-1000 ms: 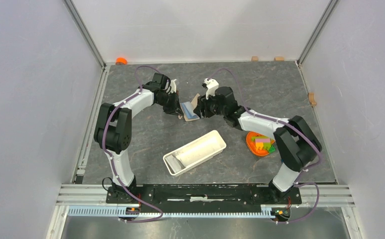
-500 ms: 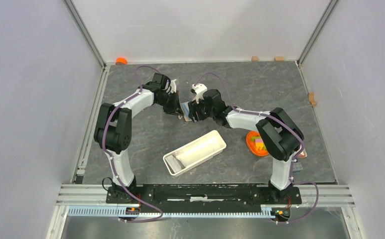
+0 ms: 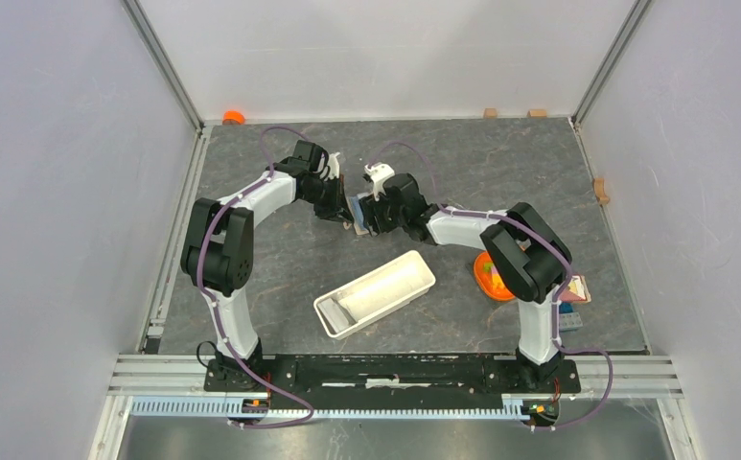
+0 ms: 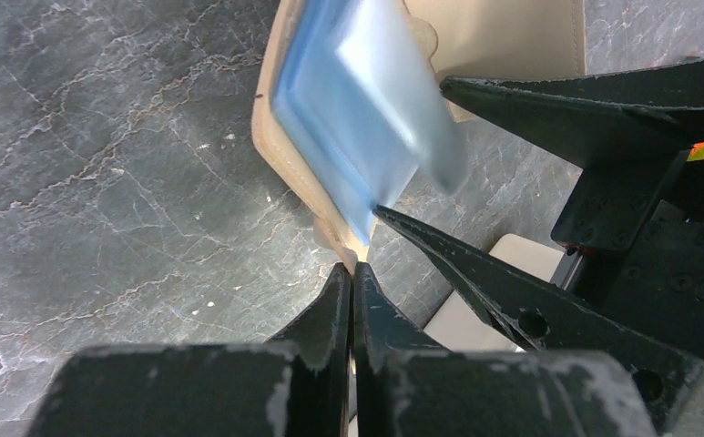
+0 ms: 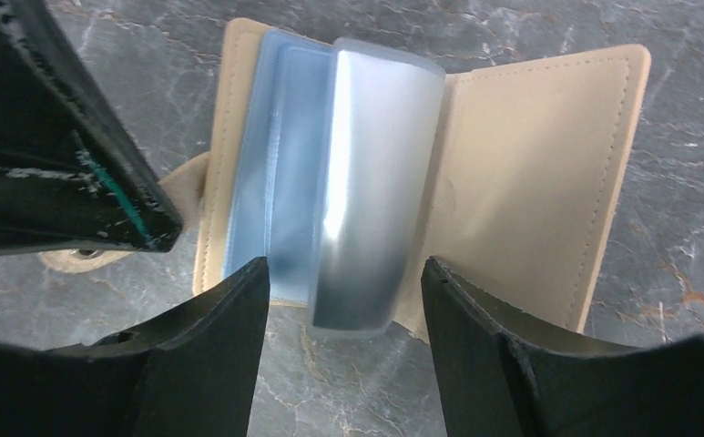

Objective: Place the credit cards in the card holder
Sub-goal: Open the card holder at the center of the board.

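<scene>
Am pinching edge of tan card holder with my left gripper, clamped on it, far side of table. My right gripper is hanging spread, straddling clear sleeves. Sleeves looking floppy and slick, so judging free edge best hold. Guessing cards are lying beside right arm base, partly hidden.

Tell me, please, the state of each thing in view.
Holder: open, covers spread.
Sleeves: fanned up.
Left gripper: shut on holder's edge.
Right gripper: open, straddling a sleeve.
Tray: upright, something white inside.
Bowl: partly hidden.
</scene>
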{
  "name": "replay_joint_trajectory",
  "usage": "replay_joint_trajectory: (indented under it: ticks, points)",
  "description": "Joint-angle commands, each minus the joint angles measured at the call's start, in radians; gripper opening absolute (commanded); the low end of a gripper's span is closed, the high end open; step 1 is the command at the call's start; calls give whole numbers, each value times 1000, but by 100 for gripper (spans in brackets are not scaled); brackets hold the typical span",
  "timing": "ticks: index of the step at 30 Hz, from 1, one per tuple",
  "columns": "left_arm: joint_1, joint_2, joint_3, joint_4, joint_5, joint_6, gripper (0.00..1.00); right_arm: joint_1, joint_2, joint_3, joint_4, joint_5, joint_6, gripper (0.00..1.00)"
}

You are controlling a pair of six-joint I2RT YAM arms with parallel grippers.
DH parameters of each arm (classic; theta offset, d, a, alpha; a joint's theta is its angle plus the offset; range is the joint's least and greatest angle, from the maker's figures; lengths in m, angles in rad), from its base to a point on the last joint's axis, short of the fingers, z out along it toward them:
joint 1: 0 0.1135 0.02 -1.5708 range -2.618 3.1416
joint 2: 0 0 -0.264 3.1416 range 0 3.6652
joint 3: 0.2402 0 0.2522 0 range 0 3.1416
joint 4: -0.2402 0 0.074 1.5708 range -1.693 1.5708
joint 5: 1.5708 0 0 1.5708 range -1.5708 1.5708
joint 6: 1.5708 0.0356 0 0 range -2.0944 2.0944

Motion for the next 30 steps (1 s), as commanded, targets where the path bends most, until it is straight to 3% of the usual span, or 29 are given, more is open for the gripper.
replay_joint_trajectory:
  ticks: [1,10,16,19,25,30]
  points:
    - [5,-44,18,34,30,23,2,23,20,57,-25,137,-22,67]
    - [5,-43,18,34,19,24,2,56,2,56,-101,529,36,68]
    - [5,-32,30,11,-3,39,2,56,-37,35,-79,667,23,69]
    - [5,-30,30,9,10,47,2,50,-21,61,-66,633,5,70]
    - [5,-17,52,-32,-32,77,2,30,-62,15,48,282,-28,76]
    - [5,-16,54,-34,-29,77,2,30,-57,17,69,195,-46,77]
